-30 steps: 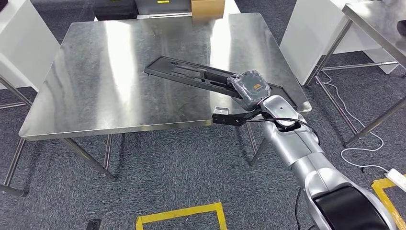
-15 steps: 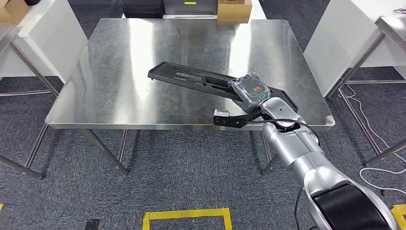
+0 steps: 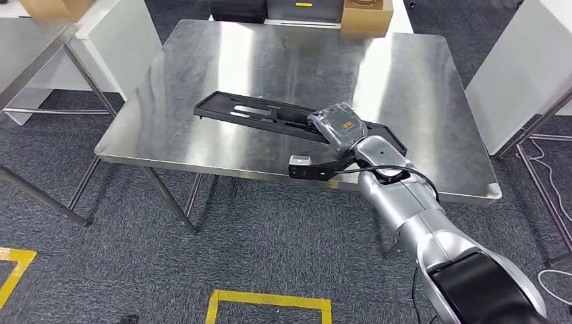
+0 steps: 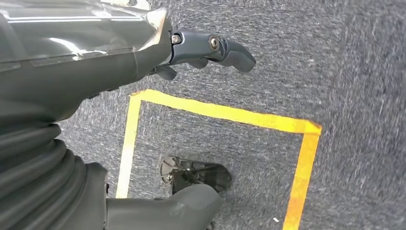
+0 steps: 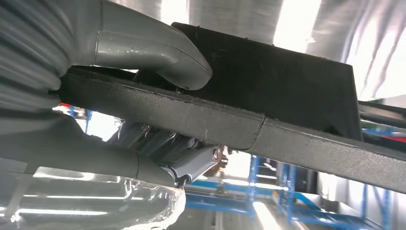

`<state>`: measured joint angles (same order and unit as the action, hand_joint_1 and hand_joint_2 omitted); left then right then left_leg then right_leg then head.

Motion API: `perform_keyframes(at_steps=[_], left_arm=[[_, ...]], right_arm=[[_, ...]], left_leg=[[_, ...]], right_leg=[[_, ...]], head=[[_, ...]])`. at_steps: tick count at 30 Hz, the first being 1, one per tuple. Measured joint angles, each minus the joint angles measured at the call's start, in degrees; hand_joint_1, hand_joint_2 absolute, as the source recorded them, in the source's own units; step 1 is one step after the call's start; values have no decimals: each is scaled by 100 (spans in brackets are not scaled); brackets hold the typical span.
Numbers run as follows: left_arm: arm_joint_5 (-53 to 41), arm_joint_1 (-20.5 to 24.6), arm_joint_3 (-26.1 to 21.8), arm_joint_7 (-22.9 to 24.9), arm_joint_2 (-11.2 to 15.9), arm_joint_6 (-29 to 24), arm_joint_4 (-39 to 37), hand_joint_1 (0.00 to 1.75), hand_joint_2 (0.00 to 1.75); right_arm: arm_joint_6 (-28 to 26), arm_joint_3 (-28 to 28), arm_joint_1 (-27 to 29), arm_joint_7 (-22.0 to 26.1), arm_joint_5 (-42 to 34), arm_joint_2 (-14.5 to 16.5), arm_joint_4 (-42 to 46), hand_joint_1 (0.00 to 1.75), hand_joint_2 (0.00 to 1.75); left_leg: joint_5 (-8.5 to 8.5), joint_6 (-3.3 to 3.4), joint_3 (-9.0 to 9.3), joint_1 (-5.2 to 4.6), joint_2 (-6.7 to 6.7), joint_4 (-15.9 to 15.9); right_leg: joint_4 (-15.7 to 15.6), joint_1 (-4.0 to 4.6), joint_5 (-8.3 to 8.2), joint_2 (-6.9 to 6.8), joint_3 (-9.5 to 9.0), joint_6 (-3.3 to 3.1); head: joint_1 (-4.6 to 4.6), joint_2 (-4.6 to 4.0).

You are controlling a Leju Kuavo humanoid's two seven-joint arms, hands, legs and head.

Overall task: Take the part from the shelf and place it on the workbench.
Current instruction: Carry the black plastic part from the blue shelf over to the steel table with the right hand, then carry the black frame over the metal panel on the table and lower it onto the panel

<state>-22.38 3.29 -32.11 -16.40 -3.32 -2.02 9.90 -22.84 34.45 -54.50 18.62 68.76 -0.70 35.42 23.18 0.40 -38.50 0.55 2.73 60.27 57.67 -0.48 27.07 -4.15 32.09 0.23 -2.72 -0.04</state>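
A long flat black part with slots reaches over the steel workbench, running from mid-table toward its near right side. My right hand grips the part's near end. Up close, the right wrist view has my thumb pressed on one face of the black part and the fingers wrapped under the opposite face. My left hand hangs over the grey carpet, fingers apart and holding nothing.
A cardboard box sits at the workbench's far edge. White cabinets stand to the right and another steel table to the left. Yellow tape marks the carpet near my feet.
The whole picture has shifted: the camera has moved, bringing the workbench further to the right. My right hand keeps its grip on the black part over the table.
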Motion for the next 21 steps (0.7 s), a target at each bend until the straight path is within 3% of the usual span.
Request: perform_keyframes(at_steps=[1,3,5,7,8,10,11,13,15,17,19,21], left_arm=[[-7,7,-2,-1,2,-2,1,0,175],[-25,9,-6,1,2,-4,2,0,175],[-40,1,-11,7,-4,-4,1,0,175],[-55,17,-14,25,-9,-3,2,0,175],[-69,30,-15,38,-9,-3,2,0,175],[-103,41,-16,86,-9,-6,2,0,175],[-123,39,-17,124,-12,-16,2,0,175],[-155,34,-19,201,-22,-32,2,0,175],[-170,32,-25,244,-26,-20,2,0,175],[-178,28,-35,256,-23,5,2,0,175],[-201,15,-41,258,-20,14,2,0,175],[-229,0,-42,256,-23,15,1,0,175]], right_arm=[[0,4,-13,1,-2,6,-4,168,175],[0,12,-36,2,-6,26,-13,168,175],[0,16,-52,-1,-13,51,-16,168,175],[-2,19,-67,-5,-23,54,-24,168,175],[-3,20,-62,-11,-33,47,-31,168,175],[-8,21,-30,-59,-41,25,-55,168,175],[-10,22,-15,-102,-33,15,-71,168,175],[-17,22,-24,-184,-3,5,-98,168,175],[-26,22,-63,-242,31,1,-125,168,175],[-33,29,-96,-338,94,3,-159,168,175],[-35,38,-122,-473,158,2,-195,168,175],[-35,37,-155,-601,205,-9,-228,168,175]], left_leg=[[-14,35,87,-28,54,-150],[-1,98,105,-56,-30,-182],[-29,163,137,-34,-138,-238],[-57,230,169,-5,-229,-287],[-60,249,170,-6,-281,-290],[-60,264,171,-6,-392,-286],[-59,264,172,-5,-448,-282],[-47,249,175,-2,-530,-262],[-9,200,167,-16,-578,-226],[22,138,158,-30,-594,-205],[28,84,154,-10,-584,-201],[139,19,77,10,-490,-18]], right_leg=[[-3,25,14,-47,-9,21],[-21,55,29,-145,-32,65],[65,58,106,-60,-1,101],[538,43,337,204,228,79],[939,35,490,307,425,57],[1591,23,668,381,791,68],[1662,17,634,393,866,108],[1076,-10,302,399,663,221],[318,-38,-12,410,347,259],[46,-28,-101,422,219,188],[30,-24,-123,421,191,102],[9,-53,-142,412,154,34]], head=[[1,0],[8,0],[14,0],[23,0],[27,0],[34,0],[39,0],[44,0],[48,0],[43,0],[43,0],[26,0]])
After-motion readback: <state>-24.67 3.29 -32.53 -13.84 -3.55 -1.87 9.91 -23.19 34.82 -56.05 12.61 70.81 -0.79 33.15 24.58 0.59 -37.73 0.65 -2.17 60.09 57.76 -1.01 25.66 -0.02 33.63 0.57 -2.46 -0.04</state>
